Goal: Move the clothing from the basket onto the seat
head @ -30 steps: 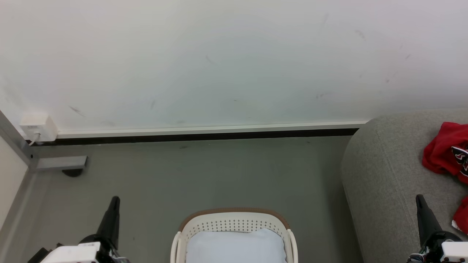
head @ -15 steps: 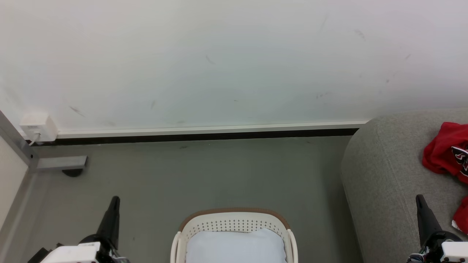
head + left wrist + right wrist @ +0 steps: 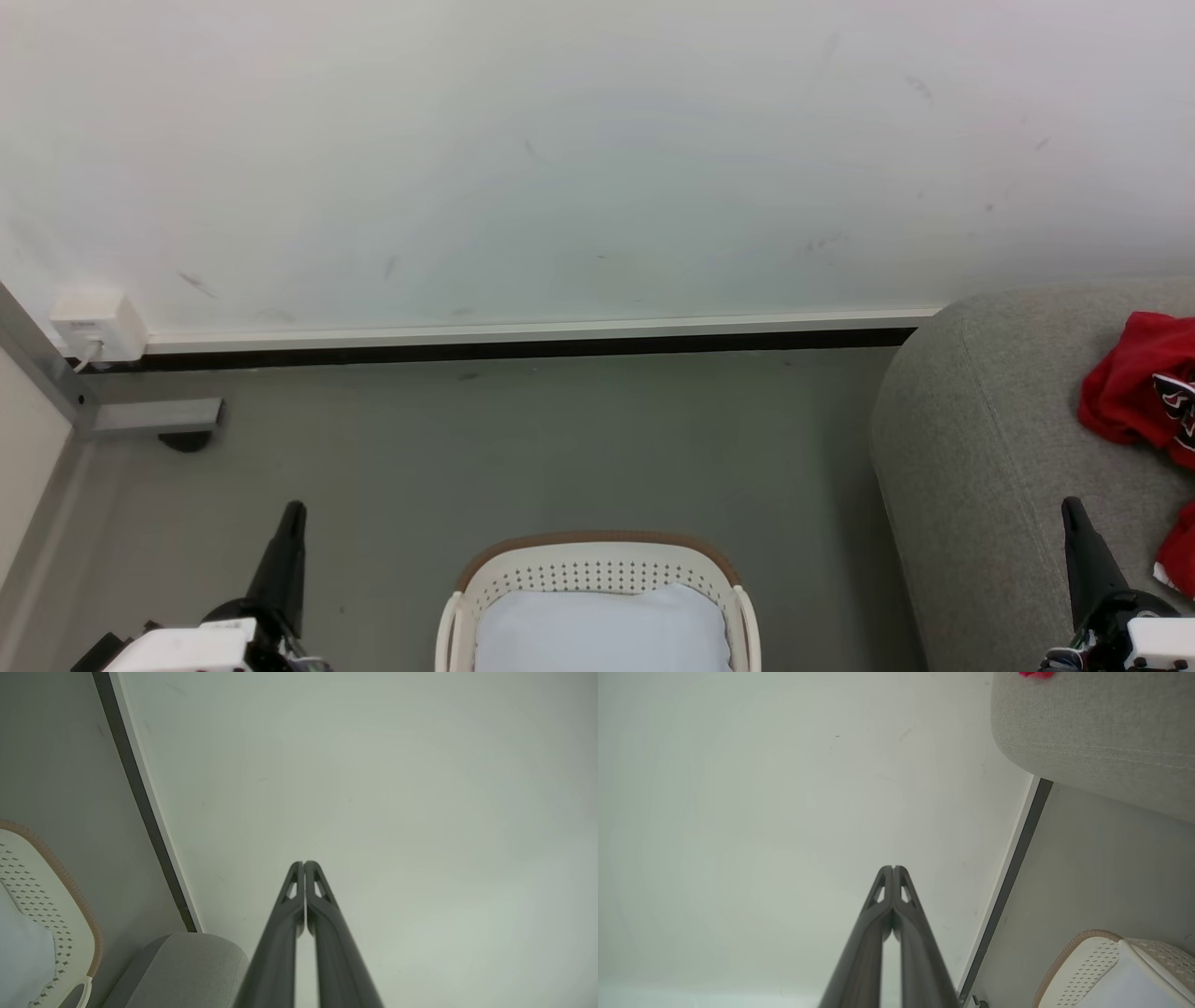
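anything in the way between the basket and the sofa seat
Nothing visible: bare floor separates the basket from the seat. Red clothing already lies on the seat; a pale pad sits in the basket.

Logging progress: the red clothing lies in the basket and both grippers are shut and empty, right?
No. The head view shows the red clothing on the sofa, not in the basket. The left gripper and right gripper are indeed shut and empty.
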